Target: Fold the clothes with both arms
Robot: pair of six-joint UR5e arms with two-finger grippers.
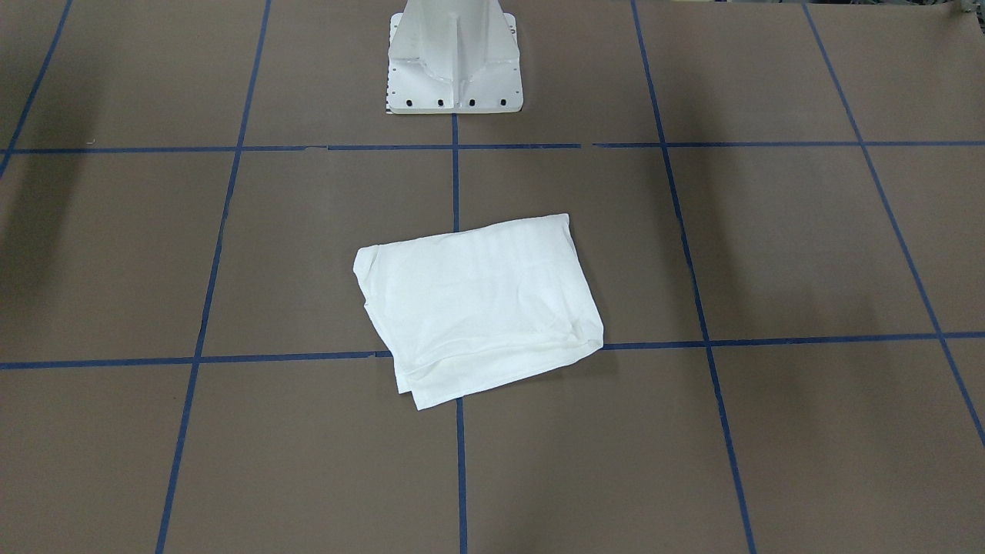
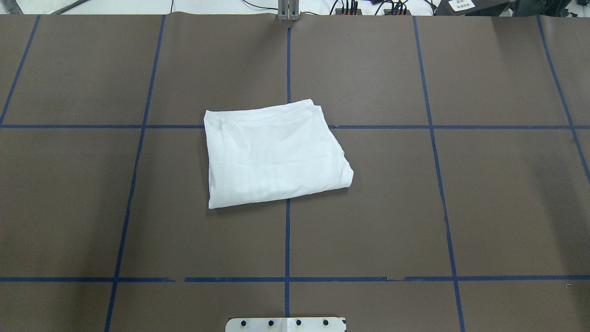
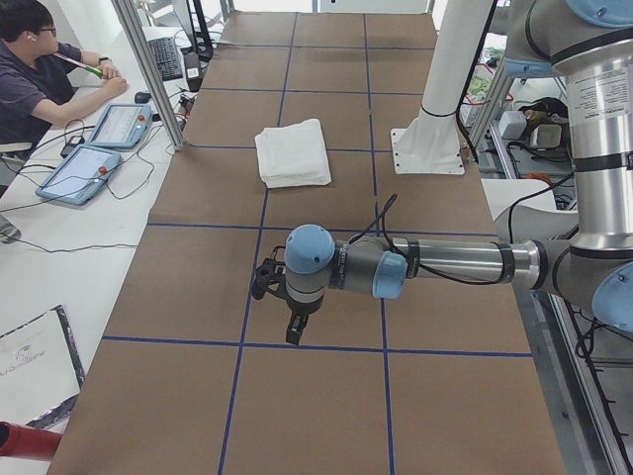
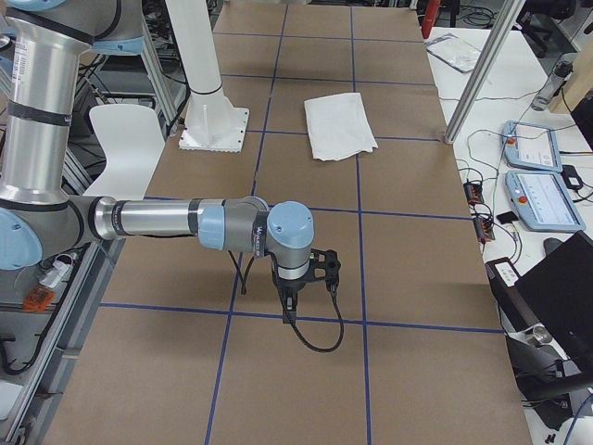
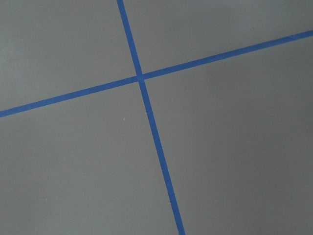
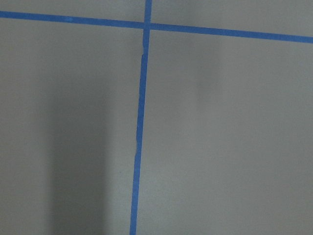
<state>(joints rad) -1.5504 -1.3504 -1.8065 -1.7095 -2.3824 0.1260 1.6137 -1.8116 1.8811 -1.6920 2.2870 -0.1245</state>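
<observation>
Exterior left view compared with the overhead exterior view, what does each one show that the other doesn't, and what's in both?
Only exterior left: the left arm reaching out over the table, plus a seated person and two control tablets beside it. Only overhead: a row of plugs at the table's far edge, and no arm at all. Both: the folded white T-shirt lying flat on the brown table with its blue tape grid, and the white pedestal base, of which overhead catches just the foot plate.

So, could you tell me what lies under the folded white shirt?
The shirt lies on the brown table cover, over a crossing of blue tape lines; the crossing itself and anything between its folds are covered.
</observation>
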